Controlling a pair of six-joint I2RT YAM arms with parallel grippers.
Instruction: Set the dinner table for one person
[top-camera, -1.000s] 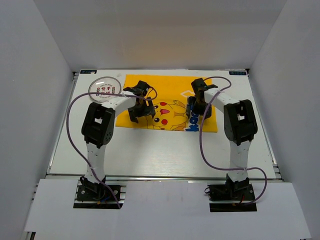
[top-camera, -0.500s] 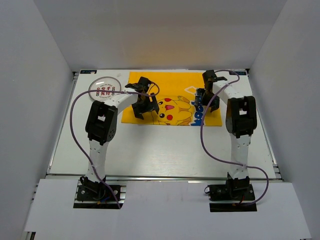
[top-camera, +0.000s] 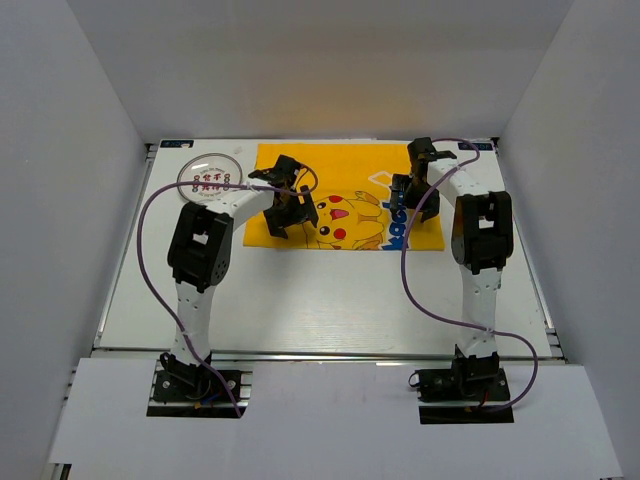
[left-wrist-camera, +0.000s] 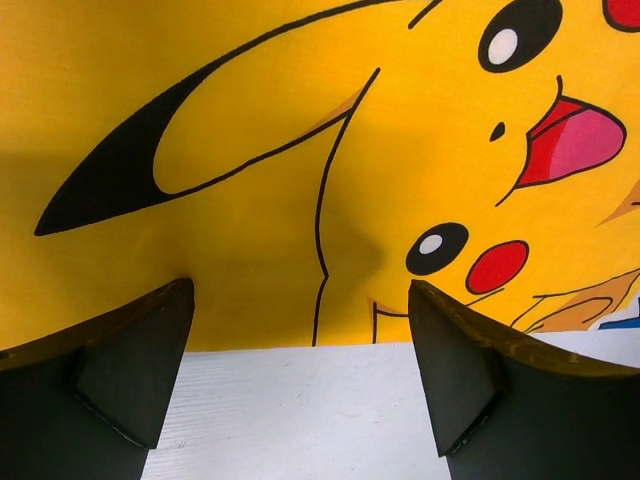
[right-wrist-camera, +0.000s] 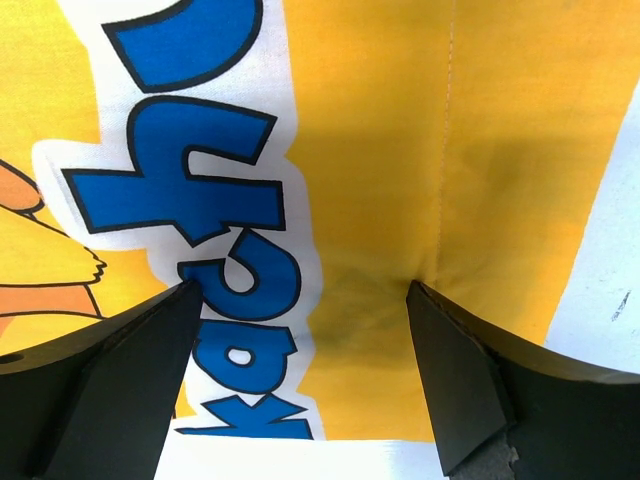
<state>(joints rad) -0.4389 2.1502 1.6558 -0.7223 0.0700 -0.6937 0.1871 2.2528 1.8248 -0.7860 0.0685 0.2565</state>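
A yellow cartoon-printed cloth mat lies flat at the back middle of the white dinner table. My left gripper is open and empty, low over the mat's near left edge; in the left wrist view the mat fills the top and bare table shows between the fingers. My right gripper is open and empty over the mat's right part; in the right wrist view the mat with blue lettering lies under it. A clear glass plate with a red and black print sits left of the mat.
White walls enclose the table on three sides. The metal rail runs along the near edge, in front of both arm bases. Purple cables loop beside each arm.
The mat has been shifted toward the back right and now lies flat. Both grippers moved with it and have let go; they stand open over its near edge.
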